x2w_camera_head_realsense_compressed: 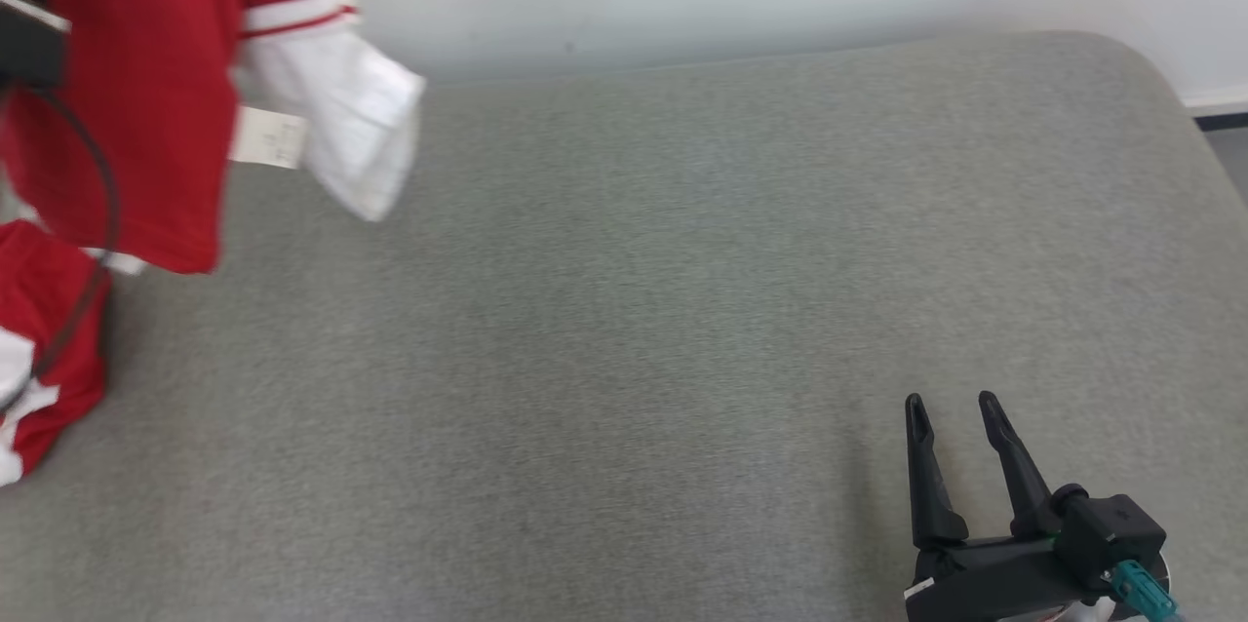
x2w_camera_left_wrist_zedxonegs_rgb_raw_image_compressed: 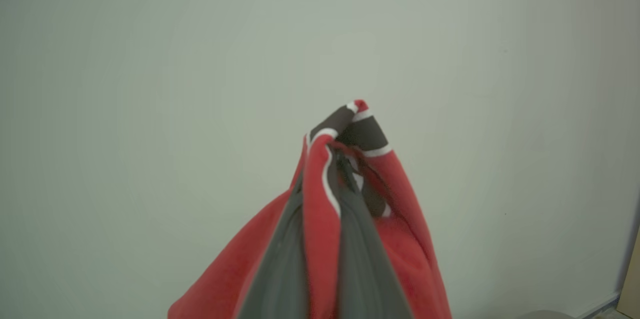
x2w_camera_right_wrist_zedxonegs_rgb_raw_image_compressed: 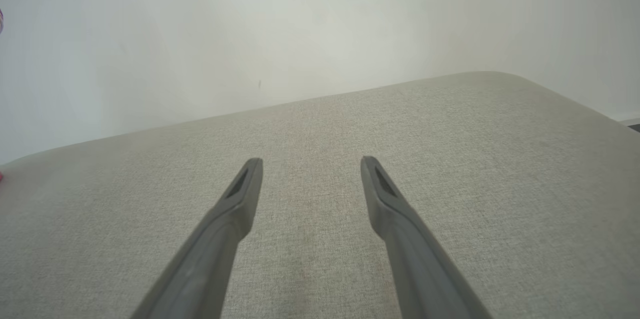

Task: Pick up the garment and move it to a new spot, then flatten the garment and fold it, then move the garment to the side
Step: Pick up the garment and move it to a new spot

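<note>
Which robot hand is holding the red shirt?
The left hand. It is pinched shut on the red shirt, which hangs from it. The right hand is wide open and empty, over the grey cushion.

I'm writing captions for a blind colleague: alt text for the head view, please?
A red garment with white trim hangs at the left above a grey padded surface. The right pincer sits open at the lower right, holding nothing.
</note>
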